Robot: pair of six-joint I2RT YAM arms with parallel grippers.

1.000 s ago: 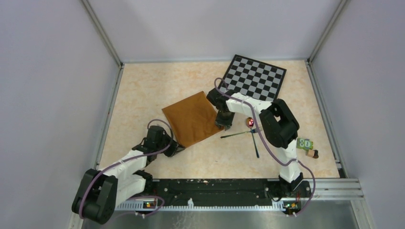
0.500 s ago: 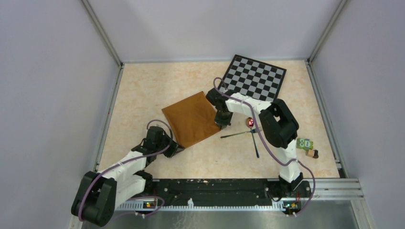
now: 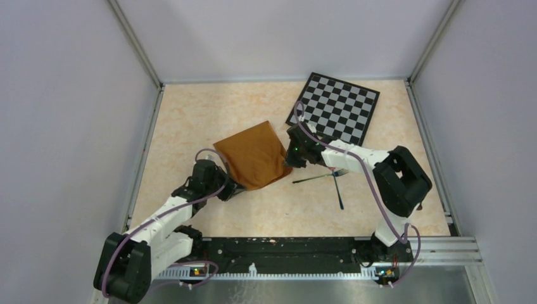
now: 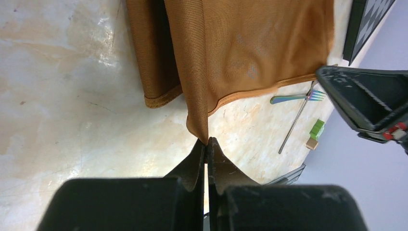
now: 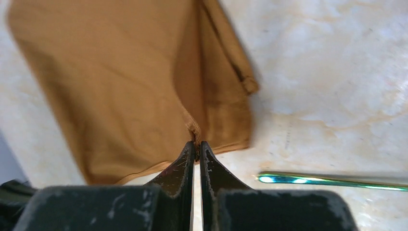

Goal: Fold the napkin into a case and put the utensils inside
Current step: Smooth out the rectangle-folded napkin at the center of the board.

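The rust-brown napkin (image 3: 252,157) lies at mid-table with its near side raised off the surface. My left gripper (image 3: 232,190) is shut on the near corner of the napkin (image 4: 226,53), pinched at my gripper (image 4: 207,142). My right gripper (image 3: 292,156) is shut on the right edge of the napkin (image 5: 110,86), the cloth puckered at my gripper (image 5: 196,143). To the right of the cloth lie the utensils, a fork (image 3: 316,178) and a second thin handle (image 3: 339,192), crossing each other. The fork (image 4: 296,98) shows its tines. The spoon's bowl is hidden. No case shows.
A black-and-grey checkered board (image 3: 335,106) lies at the back right, close behind my right arm. A green block (image 4: 317,129) and a small tan block (image 4: 312,143) sit past the utensils. Metal rails edge the table on both sides.
My right gripper has shut on the napkin's right edge and its elbow has swung out to the right. My left gripper has shifted slightly inward, and the napkin's near side has risen.
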